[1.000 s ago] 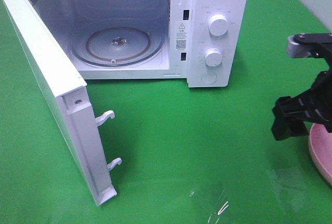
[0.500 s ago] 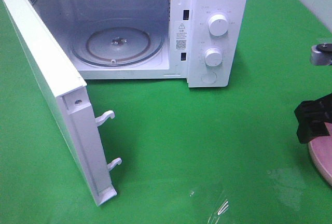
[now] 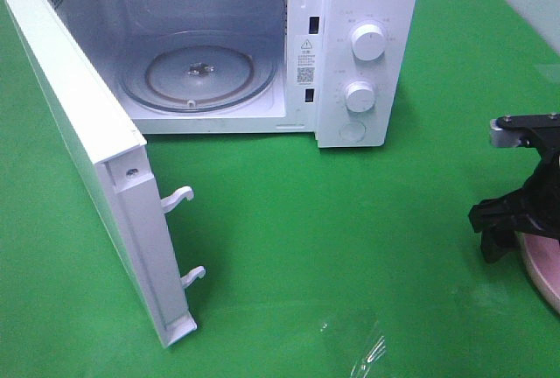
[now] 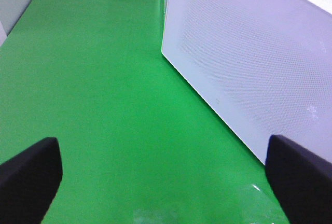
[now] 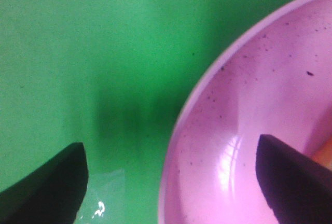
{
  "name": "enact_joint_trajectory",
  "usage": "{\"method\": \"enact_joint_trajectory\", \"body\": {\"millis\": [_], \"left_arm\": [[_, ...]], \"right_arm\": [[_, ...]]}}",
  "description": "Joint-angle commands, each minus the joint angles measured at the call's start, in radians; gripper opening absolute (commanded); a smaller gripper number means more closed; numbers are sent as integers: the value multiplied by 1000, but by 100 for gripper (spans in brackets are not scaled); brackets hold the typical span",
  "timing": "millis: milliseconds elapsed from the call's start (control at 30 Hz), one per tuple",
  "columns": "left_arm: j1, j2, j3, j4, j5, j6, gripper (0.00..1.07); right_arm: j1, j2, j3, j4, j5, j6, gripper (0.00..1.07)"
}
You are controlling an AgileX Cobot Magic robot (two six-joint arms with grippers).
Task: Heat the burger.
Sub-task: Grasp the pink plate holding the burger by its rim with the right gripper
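Progress is slight: the door [image 3: 83, 142] of the white microwave oven [image 3: 372, 2] stands open, its glass turntable [image 3: 199, 73] bare, the left gripper [image 4: 161, 182] and right gripper [image 5: 171, 181] both gape empty, the right above the round pink plate [image 5: 259, 94], where an orange sliver [image 5: 326, 154] may be the burger, not yet loaded or heated.

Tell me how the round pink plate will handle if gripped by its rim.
The round pink plate looks glossy, so probably slippery. Its raised rim suggests a rigid dish likely to slide, not roll, on the green cloth.
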Motion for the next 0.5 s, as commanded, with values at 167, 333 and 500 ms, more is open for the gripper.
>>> {"method": "enact_joint_trajectory", "body": {"millis": [167, 333, 500], "left_arm": [[0, -15, 3, 2, -7, 0, 99], [0, -15, 3, 2, -7, 0, 99], [0, -15, 3, 2, -7, 0, 99]], "right_arm": [[-4, 69, -2, -23, -45, 17, 82], [-4, 101, -2, -56, -49, 35, 72], [-4, 104, -2, -92, -46, 75, 54]]}}
